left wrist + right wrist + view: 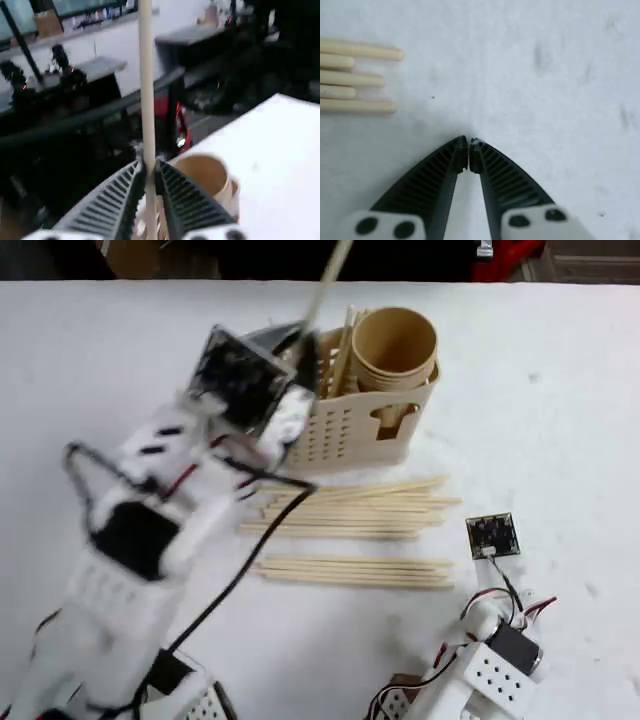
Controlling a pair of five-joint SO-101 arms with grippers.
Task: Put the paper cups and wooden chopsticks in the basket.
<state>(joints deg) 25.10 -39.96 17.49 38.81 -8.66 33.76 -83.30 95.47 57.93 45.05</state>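
Wooden chopstick (145,75) raised above the basket (345,430), clamped in the left gripper (149,167) jaws, stacked paper cups (395,345) inside the basket, loose chopsticks (350,515) flat on the table (560,420) just before the basket, right gripper (469,146) farther from the basket, jaws closed, empty.

White arms (130,570), black ribbed fingers (435,175), black cables (232,580)

White table (560,390) underneath, faint smudges on it. Well beyond the left gripper (149,167): white wall (100,45), windows (20,15) over it, cardboard box (47,22) by them. Nearer the gripper, a grey bench (200,34), a dark rail (75,120) and a red thing (167,117) low behind it; floor dark.
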